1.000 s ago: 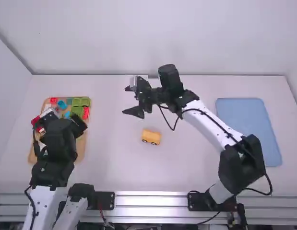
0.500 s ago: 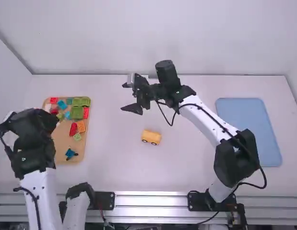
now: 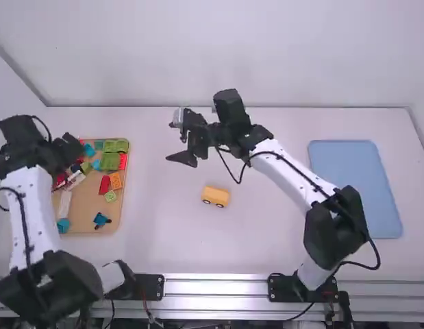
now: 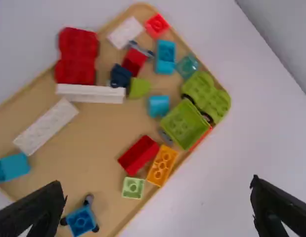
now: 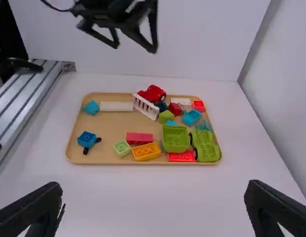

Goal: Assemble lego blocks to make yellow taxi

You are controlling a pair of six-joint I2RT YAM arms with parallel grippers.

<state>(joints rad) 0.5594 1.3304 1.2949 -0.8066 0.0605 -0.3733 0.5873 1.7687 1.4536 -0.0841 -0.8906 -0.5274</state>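
In the high view a yellow block with dark wheels (image 3: 216, 197) lies alone on the middle of the table. My left gripper (image 3: 72, 146) is over the far left part of the wooden tray (image 3: 92, 226). The left wrist view has this gripper (image 4: 157, 207) open above the tray, nothing between its fingers; an orange brick (image 4: 162, 165) lies there beside a red one (image 4: 138, 155). My right gripper (image 3: 172, 142) hangs beyond and left of the yellow block. In the right wrist view that gripper (image 5: 153, 207) is open and holds nothing, with the tray (image 5: 108, 162) farther off.
The tray also carries a green wheeled base (image 5: 206, 146), a green box-shaped block (image 5: 175, 138), a red car-shaped piece (image 5: 153, 94), a white fence piece (image 5: 146, 107) and several blue pieces. A blue mat (image 3: 355, 188) lies at the table's right. Walls stand behind and beside the table.
My left arm has swung left and then away from the camera, uncovering the near and middle parts of the tray. The right gripper has shifted slightly left. The yellow block has stayed put.
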